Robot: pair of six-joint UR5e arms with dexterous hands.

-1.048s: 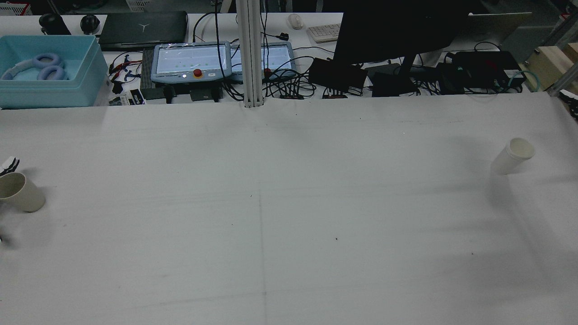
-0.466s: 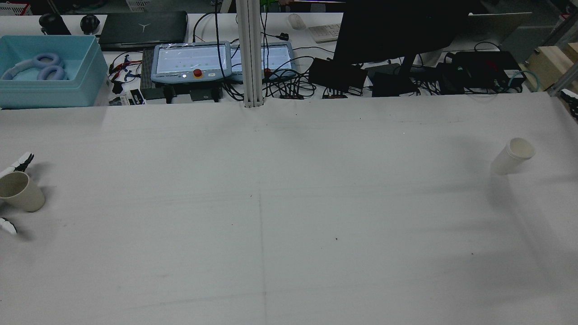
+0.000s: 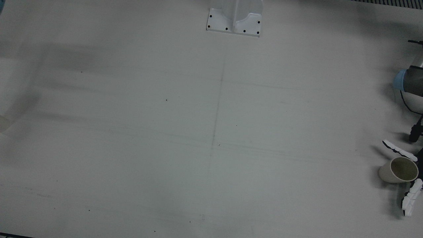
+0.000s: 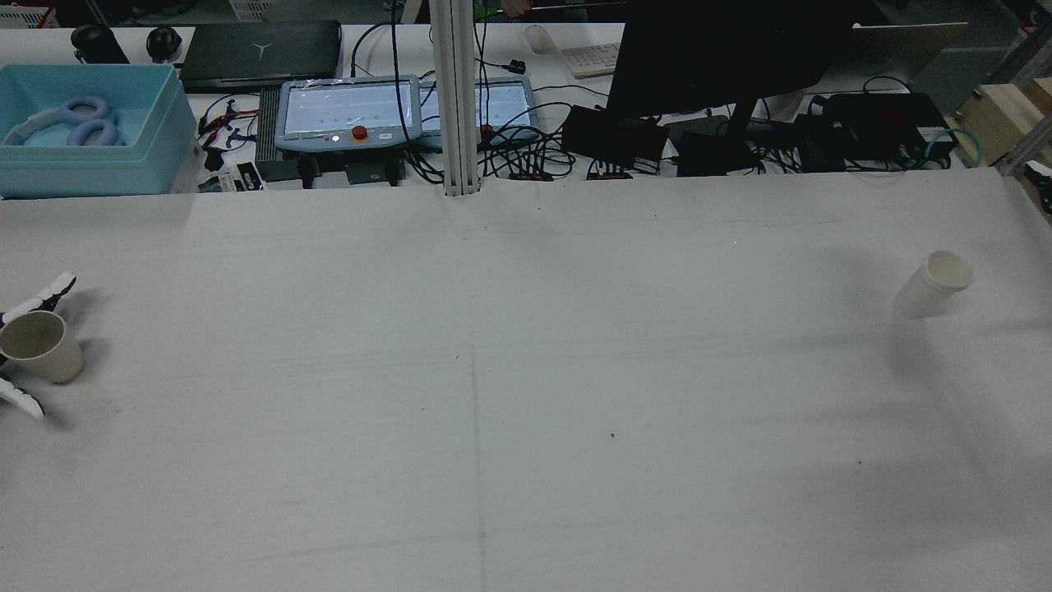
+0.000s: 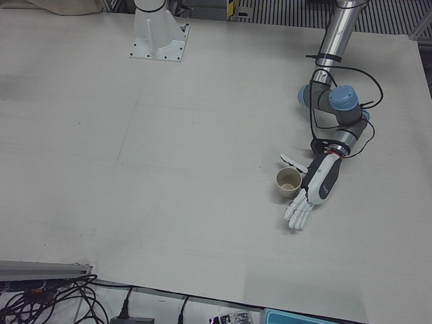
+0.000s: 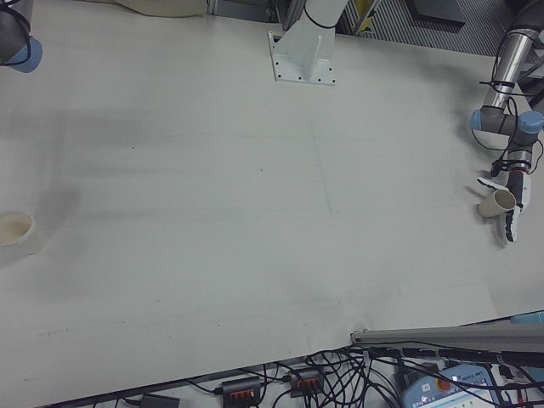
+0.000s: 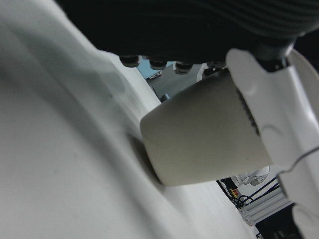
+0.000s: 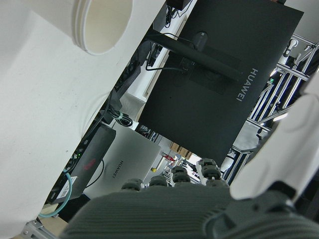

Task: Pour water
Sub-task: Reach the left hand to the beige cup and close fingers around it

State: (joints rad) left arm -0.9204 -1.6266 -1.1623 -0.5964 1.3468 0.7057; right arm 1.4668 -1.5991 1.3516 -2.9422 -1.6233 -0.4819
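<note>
1. Your left hand lies low over the white table, fingers closing around the beige cup. The beige cup stands upright in the span between the thumb and the other fingers.

2. In the left-front view the beige cup sits just beside the palm, the thumb reaching past it on the far side. The left hand view shows a white finger segment lying against the cup wall near its rim; you cannot tell from it whether the grip is firm.

3. In the rear view only white fingertips show on either side of the beige cup at the left table edge.

4. Your right hand appears mainly in its own camera — its fingertips are bunched at the bottom of that view, and their spread cannot be judged. The rear view shows a bit of the hand at its far right edge.

5. The white cup stands upright on the far right of the table, well apart from the beige cup. The right hand view shows its open mouth at the top of the view.

6. Count — two cups in all: one beige, one white. Two teach pendants lie side by side on the desk beyond the table, next to one dark monitor.
</note>
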